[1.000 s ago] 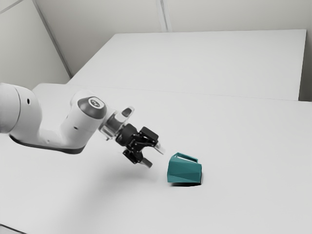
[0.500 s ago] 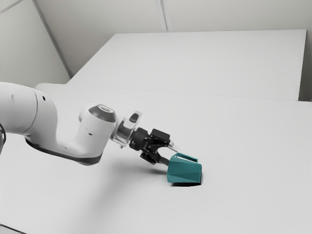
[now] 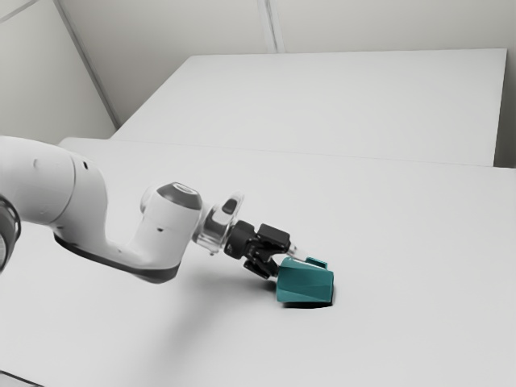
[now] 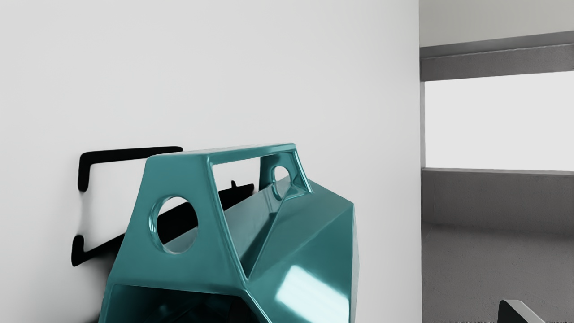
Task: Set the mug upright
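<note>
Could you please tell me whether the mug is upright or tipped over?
Tipped: the mug lies on its side, its mouth facing the gripper.

One mug (image 3: 306, 284), one arm (image 3: 168, 234), one hand (image 3: 288, 263)

**Surface (image 3: 419, 234): Teal Mug (image 3: 306, 285) on Its Side**

The surface is pale, smooth and plain in finish. Lying directly on it is one faceted teal mug, tipped over, its open mouth (image 4: 175, 307) facing the arm. The angular handle (image 4: 179, 175), pierced by round holes, stands at the mug's upper edge in the exterior view. A hard black shadow (image 4: 130, 153) falls beside the mug; a softer grey one spreads toward the exterior view's left.
</note>
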You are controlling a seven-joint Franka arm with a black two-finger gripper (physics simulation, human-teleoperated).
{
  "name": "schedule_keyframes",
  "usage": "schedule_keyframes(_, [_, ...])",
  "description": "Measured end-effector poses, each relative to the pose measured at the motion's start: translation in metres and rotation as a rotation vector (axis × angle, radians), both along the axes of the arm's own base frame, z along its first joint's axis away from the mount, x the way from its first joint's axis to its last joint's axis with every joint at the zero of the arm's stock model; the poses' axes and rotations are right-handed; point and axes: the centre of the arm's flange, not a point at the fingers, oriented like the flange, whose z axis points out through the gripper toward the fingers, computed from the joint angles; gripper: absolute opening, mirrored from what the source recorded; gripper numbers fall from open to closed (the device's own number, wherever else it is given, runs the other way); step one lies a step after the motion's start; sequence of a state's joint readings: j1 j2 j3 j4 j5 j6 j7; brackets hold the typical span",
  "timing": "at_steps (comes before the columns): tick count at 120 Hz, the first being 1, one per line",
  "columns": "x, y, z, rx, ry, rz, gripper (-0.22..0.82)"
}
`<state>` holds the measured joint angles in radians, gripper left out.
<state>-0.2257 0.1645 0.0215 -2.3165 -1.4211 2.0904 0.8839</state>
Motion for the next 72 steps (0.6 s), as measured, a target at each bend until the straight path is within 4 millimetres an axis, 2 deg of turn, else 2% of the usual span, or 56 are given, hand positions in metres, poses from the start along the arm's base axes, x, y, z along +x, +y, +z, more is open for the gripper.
schedule_keyframes(16, [-0.003, -0.001, -0.004, -0.010, -0.008, 0.002, 0.58])
schedule_keyframes(32, [-0.005, -0.001, -0.007, -0.016, -0.018, 0.004, 0.51])
schedule_keyframes(72, [-0.011, 0.001, -0.012, -0.023, -0.033, 0.003, 0.13])
